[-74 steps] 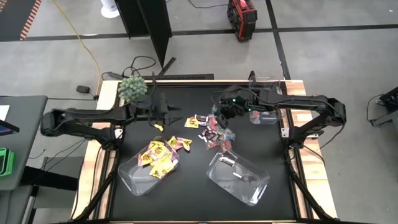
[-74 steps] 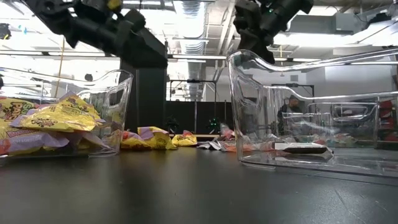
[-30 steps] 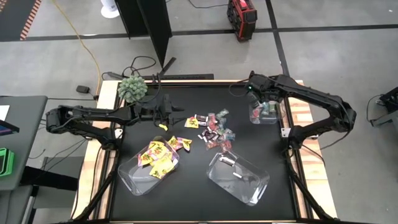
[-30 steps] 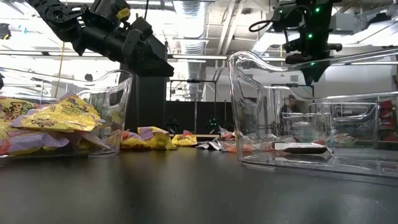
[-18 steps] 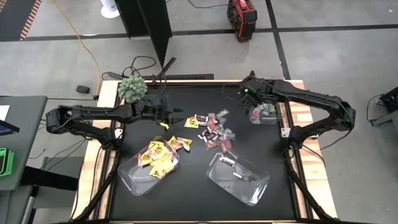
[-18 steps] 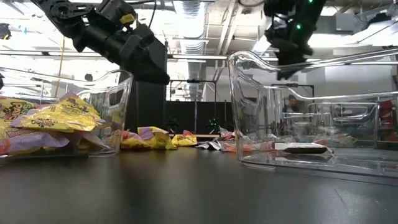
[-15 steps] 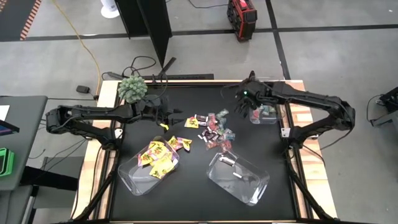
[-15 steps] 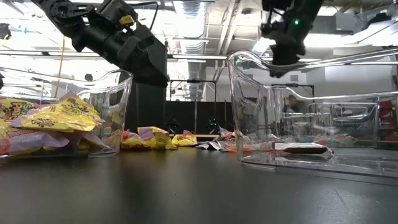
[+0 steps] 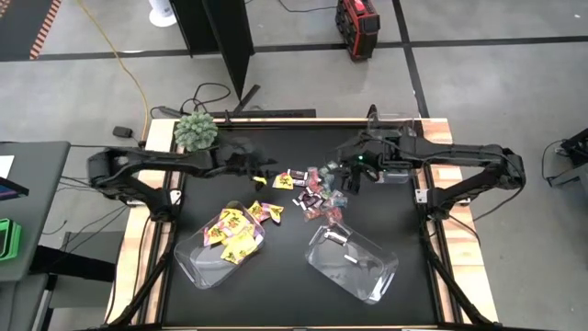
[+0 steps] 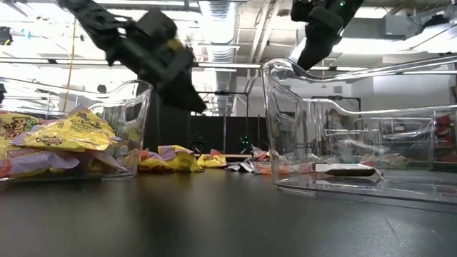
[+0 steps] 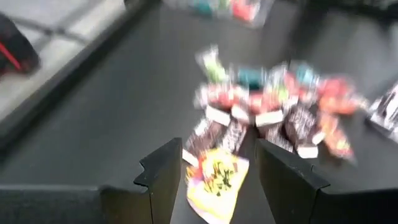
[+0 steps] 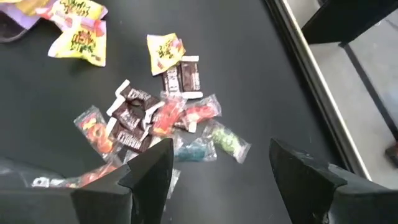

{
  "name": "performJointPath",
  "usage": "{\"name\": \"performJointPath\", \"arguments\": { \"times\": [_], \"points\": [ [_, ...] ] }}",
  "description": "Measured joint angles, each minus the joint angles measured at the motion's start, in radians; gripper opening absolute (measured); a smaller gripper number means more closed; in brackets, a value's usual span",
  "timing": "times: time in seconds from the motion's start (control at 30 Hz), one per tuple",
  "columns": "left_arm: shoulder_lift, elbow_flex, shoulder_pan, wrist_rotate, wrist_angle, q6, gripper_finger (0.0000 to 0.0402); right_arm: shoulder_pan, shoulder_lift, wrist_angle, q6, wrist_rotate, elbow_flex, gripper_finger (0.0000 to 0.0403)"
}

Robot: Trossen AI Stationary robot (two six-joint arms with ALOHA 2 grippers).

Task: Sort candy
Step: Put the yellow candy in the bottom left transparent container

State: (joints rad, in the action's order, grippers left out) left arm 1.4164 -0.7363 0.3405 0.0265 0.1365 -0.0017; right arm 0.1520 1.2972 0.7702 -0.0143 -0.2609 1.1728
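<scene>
Both grippers hover open and empty above the loose candy pile (image 9: 317, 191): left gripper (image 9: 261, 171) over a yellow packet (image 11: 215, 183), right gripper (image 9: 345, 176) beside the pile.

Industrial lab/workshop space: bare concrete floor (image 9: 514, 83), exposed ceiling ducts (image 10: 228, 18), loose cables (image 9: 129, 78), red equipment case (image 9: 357, 16), robot counter (image 9: 276, 285) on a wood frame.

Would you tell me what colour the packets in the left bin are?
Yellow; the packets in the left bin show best in the low view.
</scene>
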Motion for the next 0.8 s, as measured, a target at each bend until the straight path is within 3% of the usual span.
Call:
{"name": "performJointPath", "arguments": {
  "times": [0.33,0.6,0.8],
  "points": [
    [0.313,-0.229,-0.004,0.007,-0.151,0.019,0.0197,-0.003,0.000,0.005,0.040,-0.001,0.000,0.0280],
    [0.414,-0.325,-0.004,0.018,-0.322,0.083,0.0197,-0.016,0.000,0.007,0.080,-0.001,0.000,0.0280],
    [0.459,-0.340,-0.004,0.023,-0.346,0.114,0.0184,-0.014,0.000,-0.005,0.107,-0.001,0.000,0.0280]
  ]
}}
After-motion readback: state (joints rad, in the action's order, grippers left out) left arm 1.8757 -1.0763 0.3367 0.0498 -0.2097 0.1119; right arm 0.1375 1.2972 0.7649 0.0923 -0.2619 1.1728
